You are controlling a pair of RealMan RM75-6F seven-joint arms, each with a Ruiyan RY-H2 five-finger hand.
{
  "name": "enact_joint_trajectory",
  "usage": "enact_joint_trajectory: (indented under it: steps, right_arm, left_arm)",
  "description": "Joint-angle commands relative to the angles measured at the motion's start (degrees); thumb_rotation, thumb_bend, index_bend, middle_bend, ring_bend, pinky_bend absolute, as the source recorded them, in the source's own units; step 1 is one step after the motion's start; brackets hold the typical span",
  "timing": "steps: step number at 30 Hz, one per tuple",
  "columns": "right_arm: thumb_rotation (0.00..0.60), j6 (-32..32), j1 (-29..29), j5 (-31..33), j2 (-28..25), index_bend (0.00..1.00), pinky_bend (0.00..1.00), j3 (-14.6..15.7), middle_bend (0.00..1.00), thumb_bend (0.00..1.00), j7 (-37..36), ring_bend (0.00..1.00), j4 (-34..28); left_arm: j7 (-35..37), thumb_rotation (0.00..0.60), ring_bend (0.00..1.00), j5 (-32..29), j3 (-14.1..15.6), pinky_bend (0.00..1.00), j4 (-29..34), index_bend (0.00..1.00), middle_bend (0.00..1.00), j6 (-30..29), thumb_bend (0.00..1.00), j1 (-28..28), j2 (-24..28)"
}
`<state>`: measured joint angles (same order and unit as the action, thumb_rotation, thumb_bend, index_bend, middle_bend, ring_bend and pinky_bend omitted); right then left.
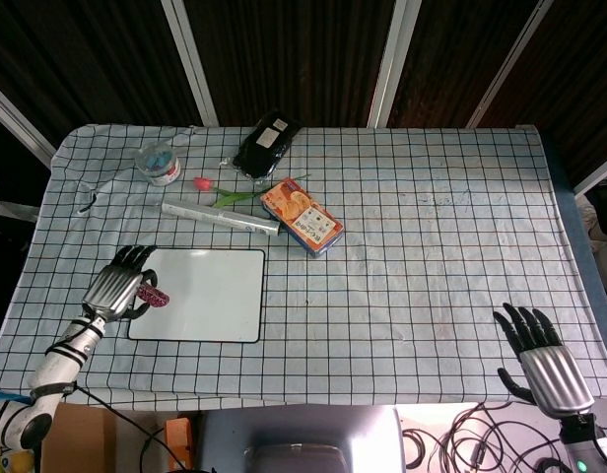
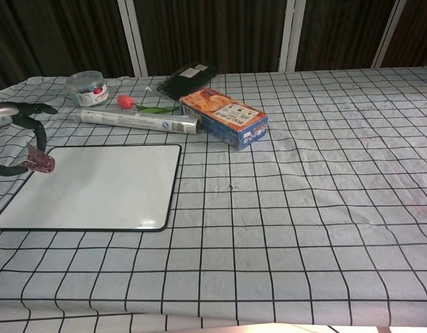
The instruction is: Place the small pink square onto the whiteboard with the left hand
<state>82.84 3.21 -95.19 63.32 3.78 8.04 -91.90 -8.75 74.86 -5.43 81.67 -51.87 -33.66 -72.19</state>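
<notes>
The chief risk is judged to be a poor release: the small pink square (image 1: 153,295) is carried right at the left edge of the whiteboard (image 1: 210,296), so if the pinch is let go here it could land half on the black frame or slip off onto the checked tablecloth (image 1: 432,256) — and since the piece looks thin and light, it might also cling to a fingertip or flutter sideways when dropped from a height. A tilt is seen in the chest view, where the square hangs at an angle rather than flat, which would make a tidy landing less certain. The square is held by the left hand (image 1: 119,289) in a pinch between the thumb below and a finger above, the remaining fingers being spread upward and clear of it; it sits at the fingertips, not in the palm, and appears lifted just above the board's left margin, though contact with the surface cannot be ruled out. The right hand (image 1: 542,357) is kept well apart at the near right corner — fingers spread, nothing held.
</notes>
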Motion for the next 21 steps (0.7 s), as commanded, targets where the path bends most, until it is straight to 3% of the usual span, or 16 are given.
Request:
enact_joint_trajectory:
  steps: [1, 11, 16, 21]
  right_arm:
    - [0.6, 0.0, 0.0, -0.4, 0.0, 0.0, 0.07, 0.2, 0.0, 0.25, 0.1, 0.0, 0.1]
    - [0.6, 0.3, -0.1, -1.2, 0.1, 0.0, 0.07, 0.6, 0.0, 0.25, 0.2, 0.0, 0.4]
    - [0.6, 0.5, -0.3, -1.2, 0.2, 0.0, 0.07, 0.6, 0.0, 0.25, 0.4, 0.0, 0.5]
    - [0.6, 1.7, -0.6, -1.4, 0.8, 0.0, 0.05, 0.2, 0.0, 0.26, 0.0, 0.0, 0.9]
  left_arm:
    - [-3.1, 0.6, 0.0, 0.1, -0.1, 0.0, 2.3, 0.43, 0.0, -1.0, 0.3, -0.7, -1.5]
    - [-10.6, 0.6, 0.0, -4.3, -0.1, 0.0, -1.9, 0.33, 0.0, 1.6, 0.3, -3.6, -9.5]
    - [-12.0, 0.6, 0.0, -5.8, 0.1, 0.0, -3.3, 0.18, 0.0, 2.2, 0.3, -4.2, -10.4]
    - [-12.6, 0.6, 0.0, -6.7, 0.6, 0.0, -3.1, 0.13, 0.0, 1.7, 0.3, -3.8, -9.9]
